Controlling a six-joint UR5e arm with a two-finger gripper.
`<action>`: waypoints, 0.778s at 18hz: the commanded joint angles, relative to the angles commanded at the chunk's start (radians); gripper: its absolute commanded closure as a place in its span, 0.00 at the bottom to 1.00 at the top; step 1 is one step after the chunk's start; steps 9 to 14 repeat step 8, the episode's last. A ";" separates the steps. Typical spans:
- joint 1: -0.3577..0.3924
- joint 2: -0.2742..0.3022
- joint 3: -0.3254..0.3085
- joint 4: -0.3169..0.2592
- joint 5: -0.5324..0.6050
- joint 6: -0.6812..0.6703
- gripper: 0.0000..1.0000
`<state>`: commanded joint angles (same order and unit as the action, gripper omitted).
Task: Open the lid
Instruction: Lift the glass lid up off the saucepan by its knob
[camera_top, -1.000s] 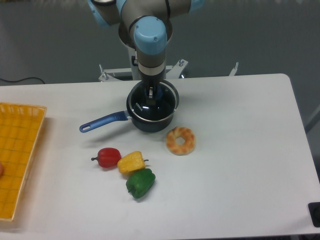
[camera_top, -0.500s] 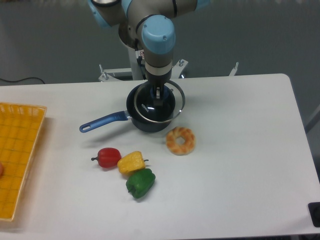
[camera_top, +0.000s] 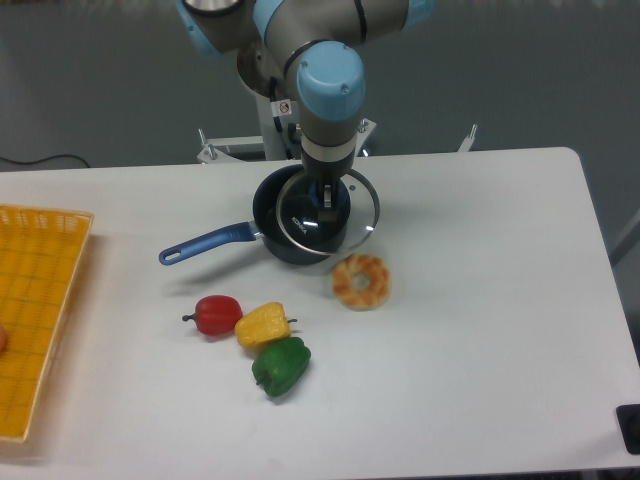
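Observation:
The lid, a clear glass disc with a thin metal rim, hangs lifted above the dark blue saucepan and is shifted toward the pan's right side. My gripper comes straight down from above and is shut on the lid's blue centre knob, which its fingers mostly hide. The saucepan stands on the white table with its long blue handle pointing left. Its left inner part shows uncovered.
A ring-shaped pastry lies just below the lid's right edge. A red pepper, a yellow pepper and a green pepper sit in front of the pan. A yellow basket fills the left edge.
The gripper has lifted the lid off the saucepan and carried it to the right; one second ago it sat flat on the pan.

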<state>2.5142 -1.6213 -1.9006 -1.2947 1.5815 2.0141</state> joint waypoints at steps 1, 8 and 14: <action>0.000 -0.006 0.005 0.002 0.002 0.000 0.37; 0.021 -0.035 0.026 0.005 0.003 0.003 0.37; 0.021 -0.035 0.026 0.005 0.003 0.003 0.37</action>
